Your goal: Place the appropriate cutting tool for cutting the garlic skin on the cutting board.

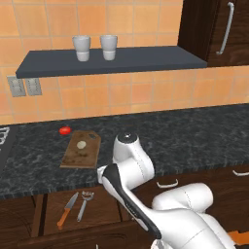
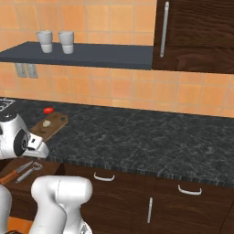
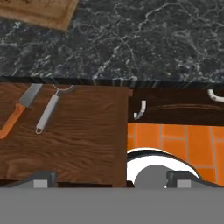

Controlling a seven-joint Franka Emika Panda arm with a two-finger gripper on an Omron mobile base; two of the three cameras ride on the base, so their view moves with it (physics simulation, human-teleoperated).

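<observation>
The knife (image 3: 17,111), orange-handled with a slim grey blade, lies in an open wooden drawer (image 3: 83,135) below the counter, with the grey peeler (image 3: 47,112) just beside it. The knife (image 1: 67,210) and the peeler (image 1: 85,204) also lie side by side in the left base view. On the dark counter rests the brown cutting board (image 1: 78,156) with the pale garlic (image 1: 81,144) on it. My gripper (image 3: 113,179) hangs above the drawer's front, to the right of the knife, open and holding nothing. A corner of the board (image 3: 41,12) shows at the top left of the hand view.
A small red round item (image 1: 64,130) sits on the counter behind the board. Two white cups (image 1: 81,47) stand on the wall shelf (image 1: 146,59). A stove edge (image 1: 4,136) lies at the far left. Closed drawers with handles (image 2: 104,177) are to the right.
</observation>
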